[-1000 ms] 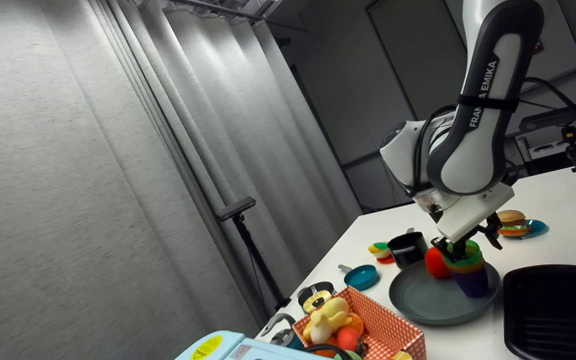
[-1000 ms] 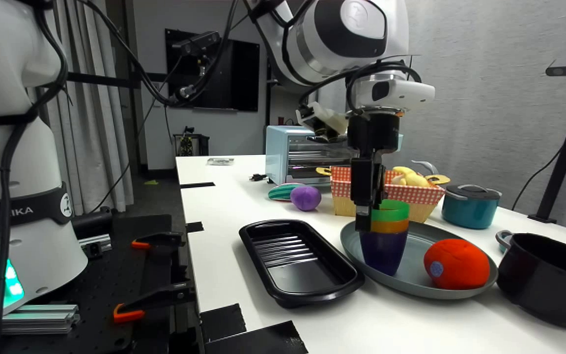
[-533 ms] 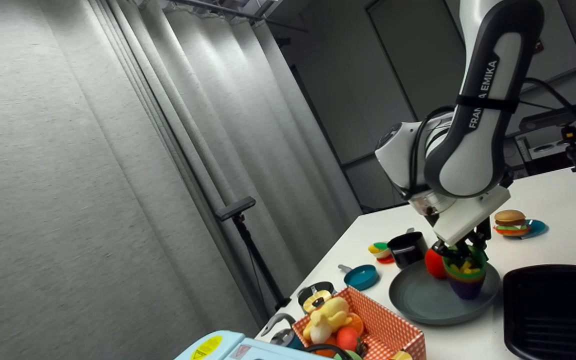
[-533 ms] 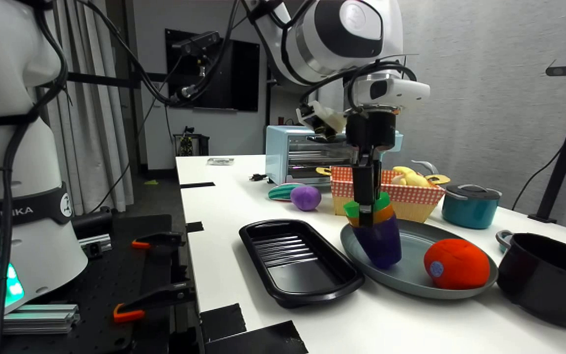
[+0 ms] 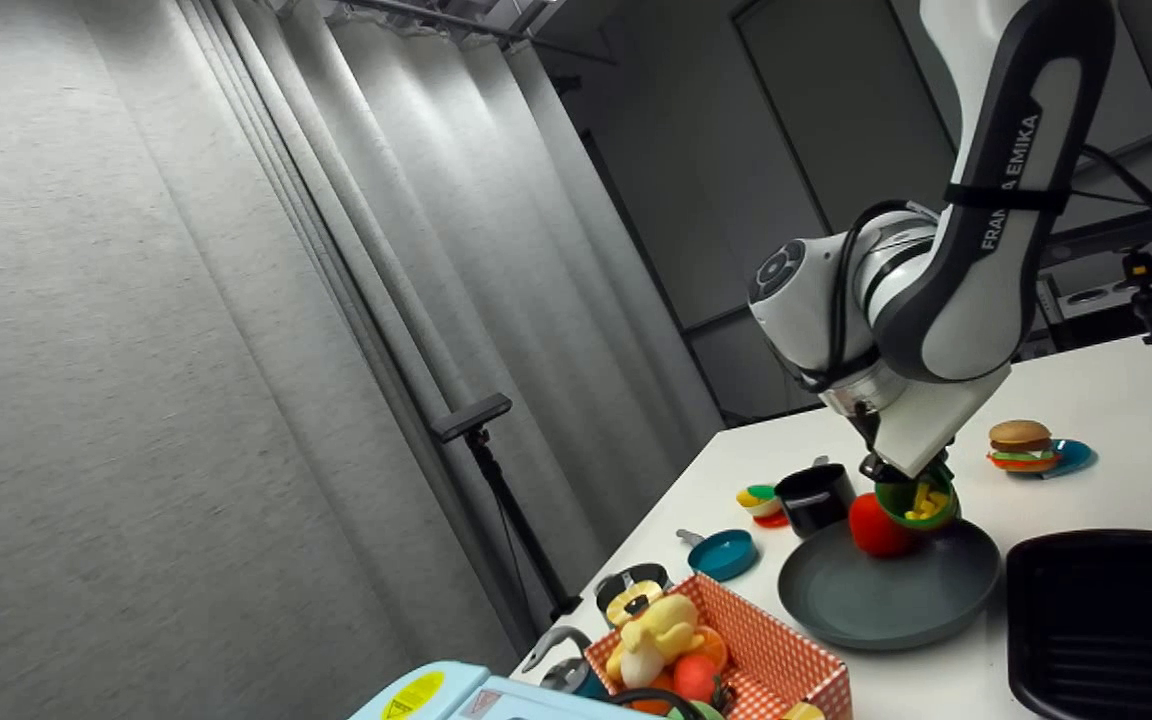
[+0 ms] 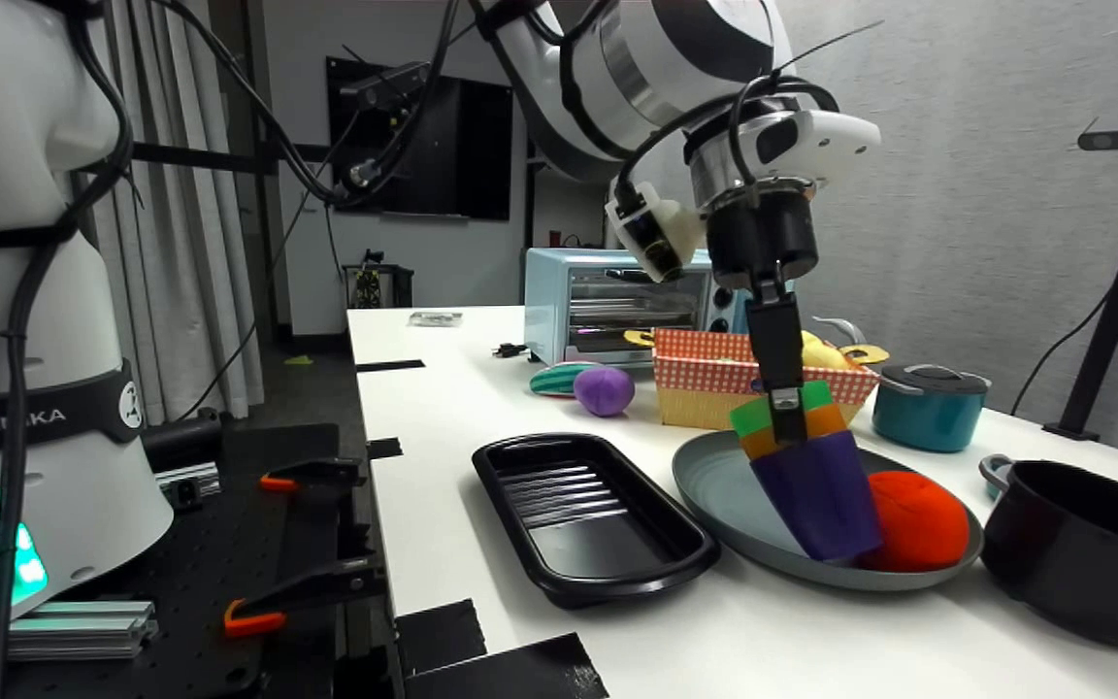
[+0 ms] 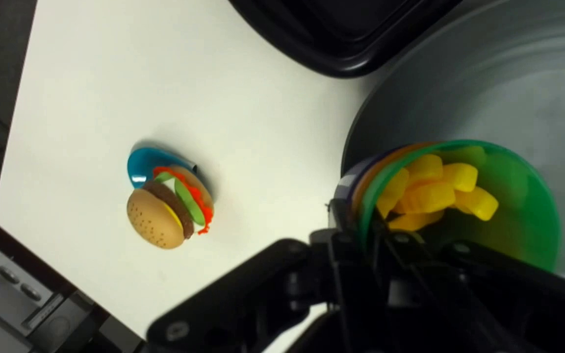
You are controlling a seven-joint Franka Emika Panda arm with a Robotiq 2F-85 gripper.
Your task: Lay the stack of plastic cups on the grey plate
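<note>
The stack of plastic cups (image 6: pixel 816 495) is nested green, orange and purple, with yellow pieces inside (image 7: pixel 429 196). My gripper (image 7: pixel 359 215) is shut on its wall, one finger inside the green cup and one outside. Strongly tilted, the stack hangs over the grey plate (image 6: pixel 714 476), its mouth facing the camera in an exterior view (image 5: pixel 911 505). Beside the purple base on the plate sits a round red-orange item (image 6: pixel 918 524), partly covered by the cups. Whether the base touches plate or red item, I cannot tell.
A black tray (image 6: pixel 578 524) stands close beside the plate, a black pot (image 6: pixel 1083 553) on its opposite side. The red-checked basket (image 5: pixel 766 650) holds toy food. A toy burger (image 7: pixel 169 206) with a teal piece lies apart on the white table.
The jaws have closed on the cup wall from a wider stance. The stack, upright a second ago, has tipped over and shifted toward the red-orange item as the wrist tilted.
</note>
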